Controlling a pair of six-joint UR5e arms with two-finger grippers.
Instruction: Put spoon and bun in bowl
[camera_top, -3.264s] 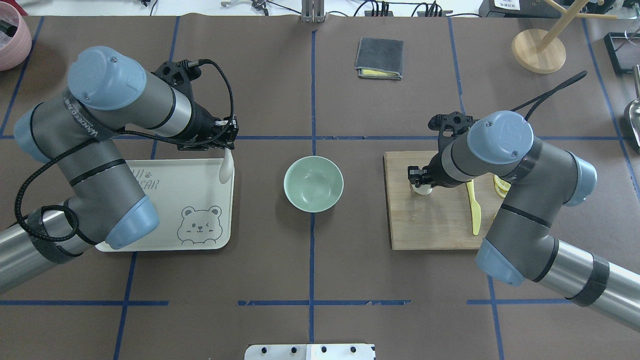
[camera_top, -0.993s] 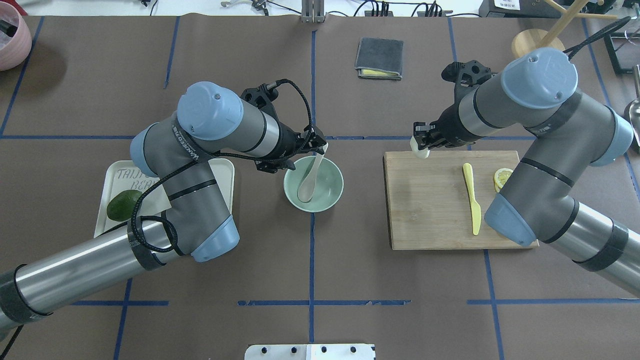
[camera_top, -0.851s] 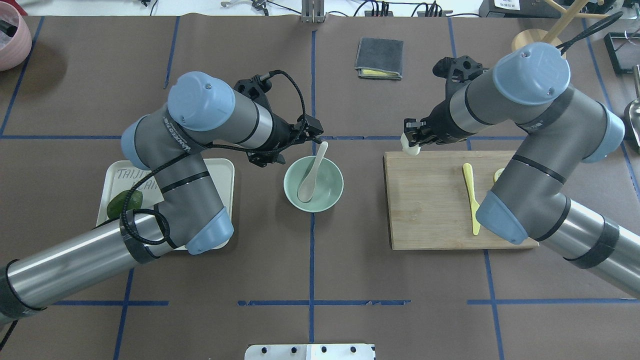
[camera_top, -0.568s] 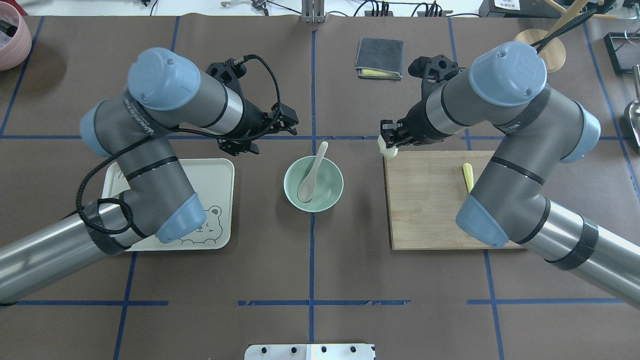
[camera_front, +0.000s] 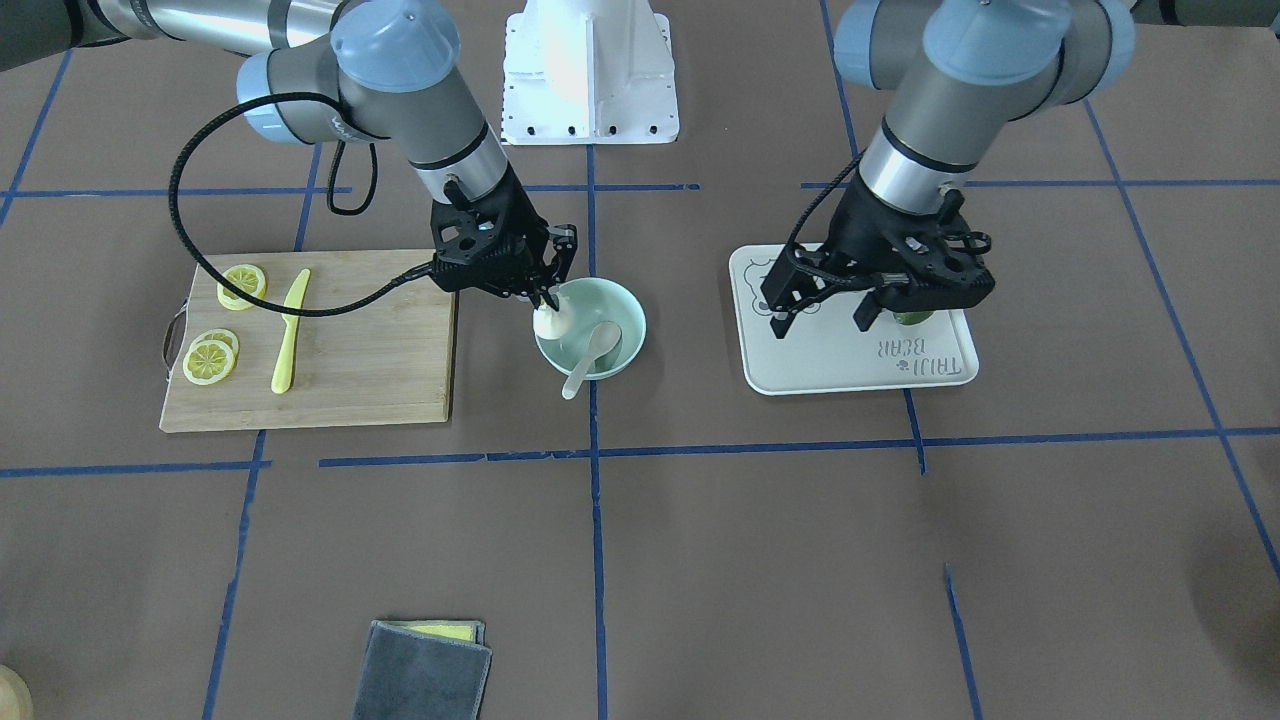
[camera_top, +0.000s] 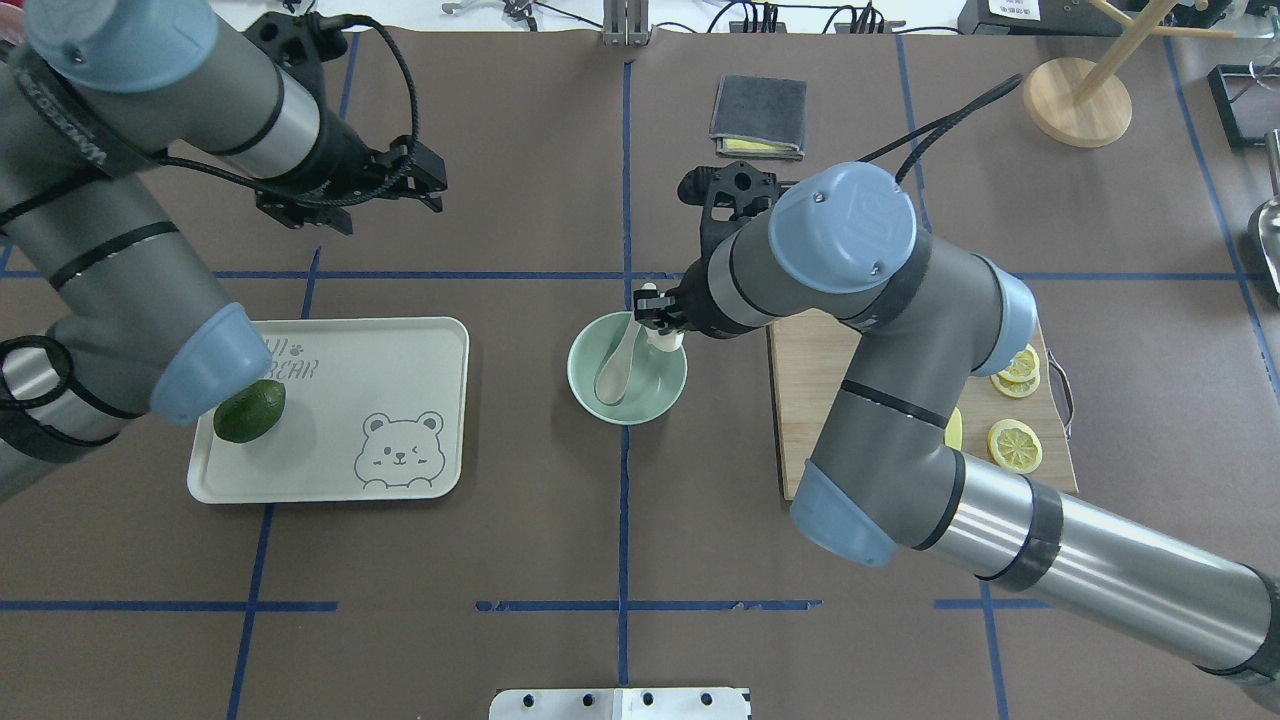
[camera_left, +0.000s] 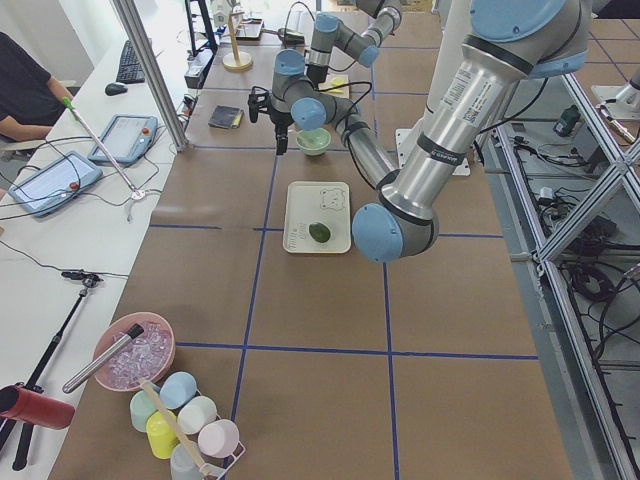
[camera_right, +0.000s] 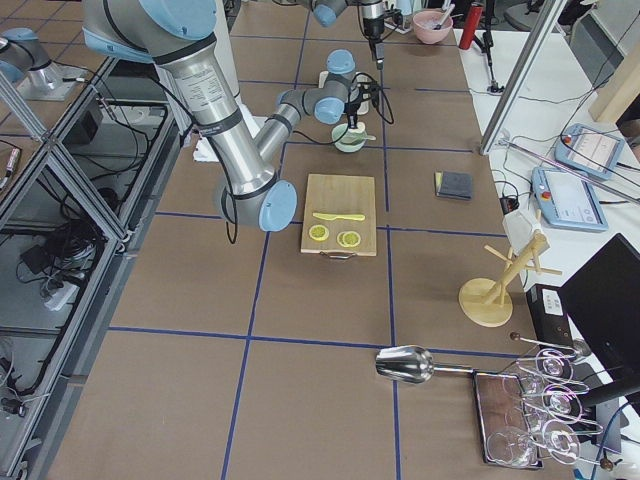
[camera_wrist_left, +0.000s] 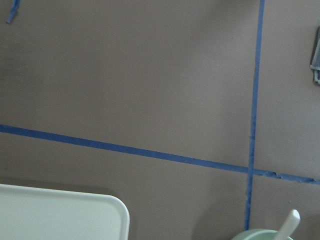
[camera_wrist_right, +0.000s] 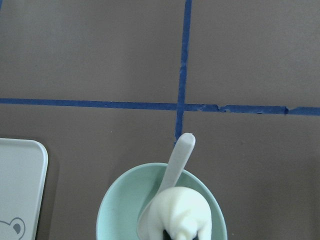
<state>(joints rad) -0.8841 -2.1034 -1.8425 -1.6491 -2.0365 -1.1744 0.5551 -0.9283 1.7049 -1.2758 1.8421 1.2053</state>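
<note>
The mint-green bowl (camera_top: 645, 400) stands at the table's middle. The off-white spoon (camera_top: 612, 372) lies in it, handle leaning on the far rim. My right gripper (camera_top: 660, 322) is shut on the white bun (camera_front: 552, 321) and holds it just above the bowl's right inner side. In the right wrist view the bun (camera_wrist_right: 181, 210) hangs over the bowl (camera_wrist_right: 107, 210) and the spoon (camera_wrist_right: 181, 152). My left gripper (camera_top: 432, 188) is open and empty, raised over the tray's far edge, well left of the bowl.
The bear tray (camera_top: 400, 370) with a green avocado (camera_top: 250, 410) is left of the bowl. A wooden board (camera_top: 800, 370) with lemon slices (camera_top: 1015, 445) and a yellow knife (camera_front: 288, 330) is to its right. A grey cloth (camera_top: 758, 117) lies farther back.
My left gripper let the spoon go in the bowl, opened and drew back to the left. My right arm carried the bun from the board to above the bowl.
</note>
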